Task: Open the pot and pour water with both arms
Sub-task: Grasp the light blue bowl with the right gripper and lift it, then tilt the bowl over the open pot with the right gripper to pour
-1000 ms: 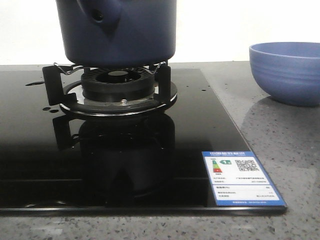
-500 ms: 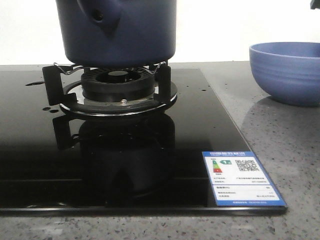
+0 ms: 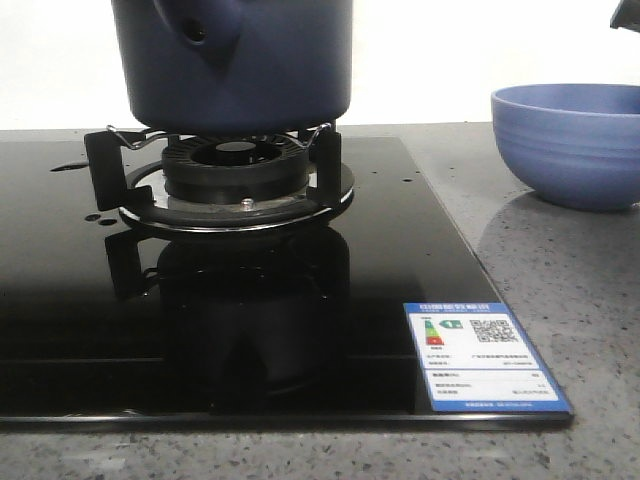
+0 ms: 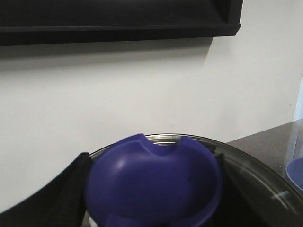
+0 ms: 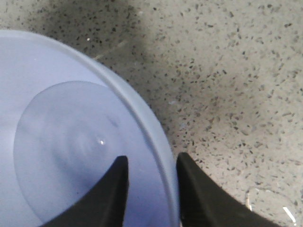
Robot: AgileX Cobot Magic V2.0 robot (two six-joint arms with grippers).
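The dark navy pot [image 3: 235, 60] sits on the gas burner [image 3: 235, 175]; its stubby handle with a round hole [image 3: 200, 28] faces front, and its top is cut off in the front view. In the left wrist view my left gripper [image 4: 151, 158] is shut on the blue knob [image 4: 154, 182] of the glass lid [image 4: 255, 165]. My right gripper [image 5: 152, 163] straddles the rim of the lighter blue bowl [image 5: 71, 142], one finger inside and one outside, closed on the wall. The bowl [image 3: 570, 145] holds rippling water. A dark bit of the right arm [image 3: 627, 14] shows at the top right.
The burner stands on a black glass hob [image 3: 300, 330] with an energy label [image 3: 485, 355] at its front right corner. Speckled grey counter [image 3: 560, 270] lies right of the hob and under the bowl. A white wall and a dark shelf [image 4: 118, 19] are behind.
The bowl has shifted slightly left. A dark part of the right arm has come further into the top right corner. The pot has not moved.
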